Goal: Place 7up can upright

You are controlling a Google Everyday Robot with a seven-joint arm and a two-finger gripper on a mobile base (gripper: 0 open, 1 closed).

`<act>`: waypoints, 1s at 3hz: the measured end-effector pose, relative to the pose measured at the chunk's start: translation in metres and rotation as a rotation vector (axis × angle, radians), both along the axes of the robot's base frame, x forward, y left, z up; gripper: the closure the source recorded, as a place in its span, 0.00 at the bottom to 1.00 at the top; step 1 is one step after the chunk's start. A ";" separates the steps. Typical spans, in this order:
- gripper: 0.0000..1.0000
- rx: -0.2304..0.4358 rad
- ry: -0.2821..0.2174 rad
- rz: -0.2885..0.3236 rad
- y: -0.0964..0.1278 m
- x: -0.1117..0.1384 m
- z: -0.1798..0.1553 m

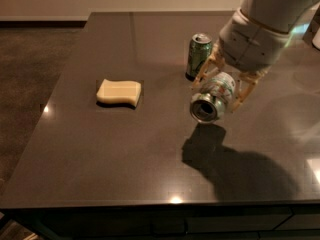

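Claw [218, 94] clamped around 7up can [209, 102] above worktop [145, 159].
Can lies sideways, off the surface, 1 end facing the camera.

Counted two soda cans: one 7up can [212, 98], white-silver with green trim, tipped on its side off the table, and one darker green can [199, 55], upright on the table just behind it. Counted one yellow sponge [119, 92], lying left of both cans and well apart from them. Counted one dark table [100, 159]. Counted one gripper [215, 98], hanging above the table's right half in front of the green can, with two pale fingers [204, 73] clasped on either side of the 7up can. Counted one arm [260, 29] above the gripper, and one shadow [235, 169] on the tabletop below.
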State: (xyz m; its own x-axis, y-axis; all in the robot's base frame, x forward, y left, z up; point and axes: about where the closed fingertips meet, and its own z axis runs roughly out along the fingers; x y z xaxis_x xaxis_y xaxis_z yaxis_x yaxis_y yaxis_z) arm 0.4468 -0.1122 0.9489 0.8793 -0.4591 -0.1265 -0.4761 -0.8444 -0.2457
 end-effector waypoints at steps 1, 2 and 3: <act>1.00 0.120 0.076 -0.153 0.019 0.012 0.020; 1.00 0.199 0.187 -0.338 0.018 0.013 0.029; 1.00 0.280 0.333 -0.535 0.009 0.006 0.034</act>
State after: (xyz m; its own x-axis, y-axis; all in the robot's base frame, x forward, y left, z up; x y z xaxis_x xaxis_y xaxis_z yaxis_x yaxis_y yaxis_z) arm 0.4528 -0.1027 0.9832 0.4343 -0.7298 -0.5279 -0.8979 -0.3978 -0.1888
